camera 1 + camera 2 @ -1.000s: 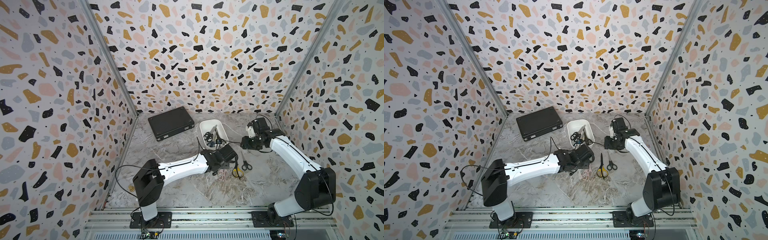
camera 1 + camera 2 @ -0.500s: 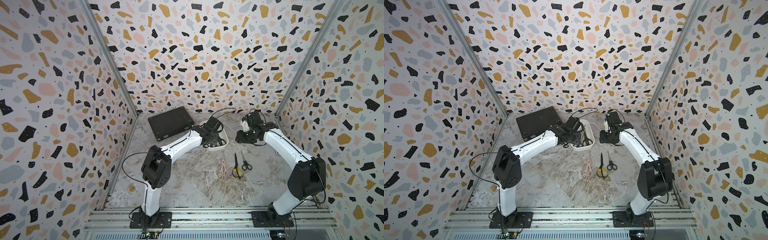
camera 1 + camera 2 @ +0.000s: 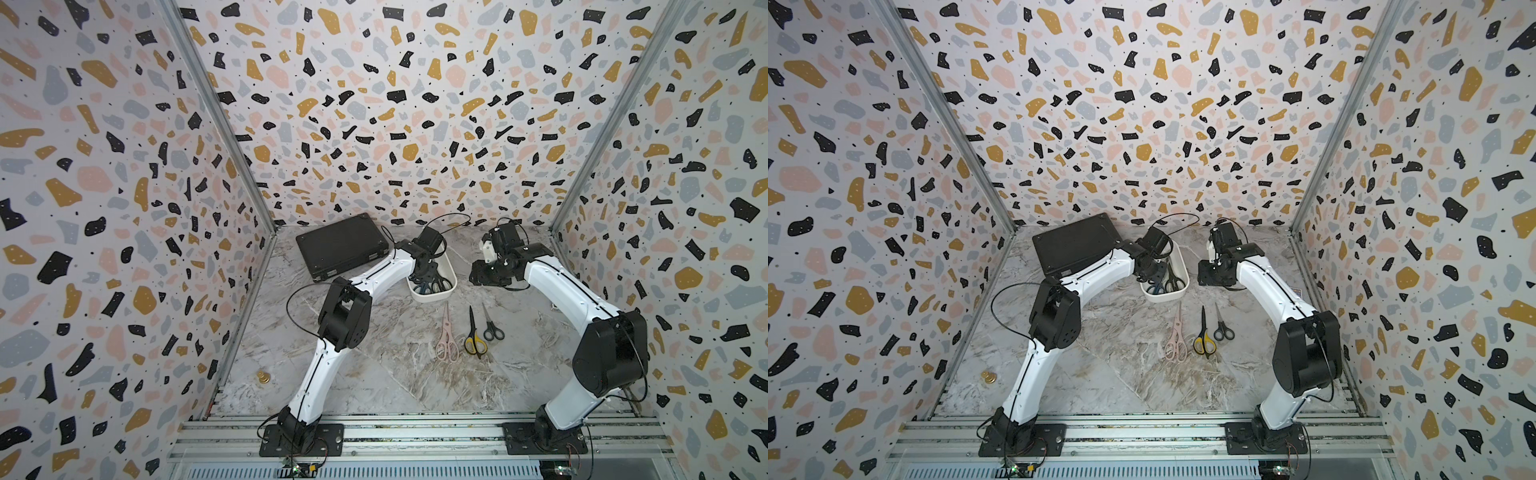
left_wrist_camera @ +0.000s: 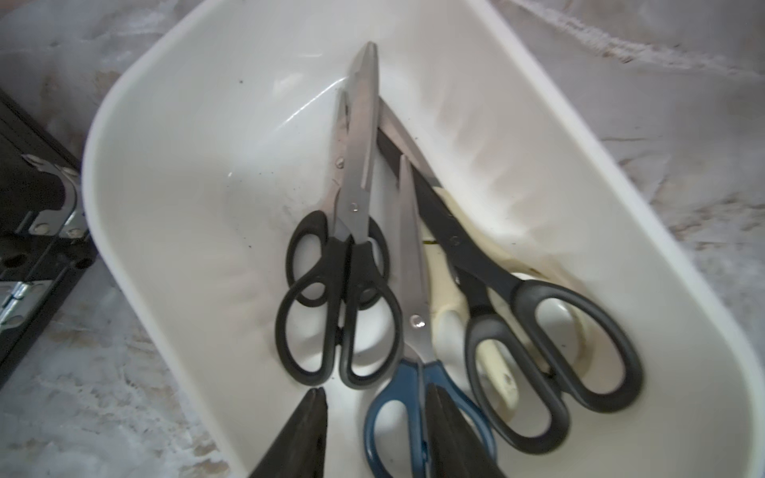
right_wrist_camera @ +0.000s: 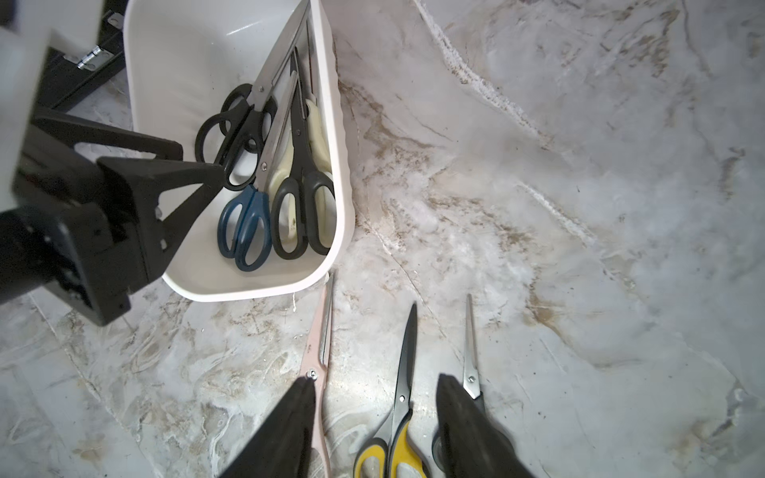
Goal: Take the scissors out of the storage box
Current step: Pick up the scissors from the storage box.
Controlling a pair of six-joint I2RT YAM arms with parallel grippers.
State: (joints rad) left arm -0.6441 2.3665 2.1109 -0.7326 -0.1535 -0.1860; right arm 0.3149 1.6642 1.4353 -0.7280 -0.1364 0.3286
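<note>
White plastic formed the box (image 3: 448, 266), which sat at the back of the marble table (image 3: 374, 374) just beside a black case (image 3: 340, 245). A small brass object (image 3: 262, 377) lay well apart by the left wall.

Five scissors remained inside the box, bunched to one side: two small black pairs, one on top of the other, a blue pair (image 4: 414, 372), a cream pair (image 4: 447, 298) and a larger black pair (image 4: 550, 343) lying across the cream one. Three more lay side by side on the table in front of the box: pink (image 3: 446, 332), yellow (image 3: 473, 332) and grey (image 3: 490, 324). The pink pair's tip lay close to the box wall.

Over the box hovered the left gripper (image 4: 374, 407), its fingers spread and holding nothing, one at the small black handles and one over the blue handles. Beside the box hung the right gripper (image 5: 374, 393), also spread and empty, above the three pairs on the table.

A second before, the left arm had been over the table near the pink pair; it had since swung back over the box, and the right arm had pulled back a little.
</note>
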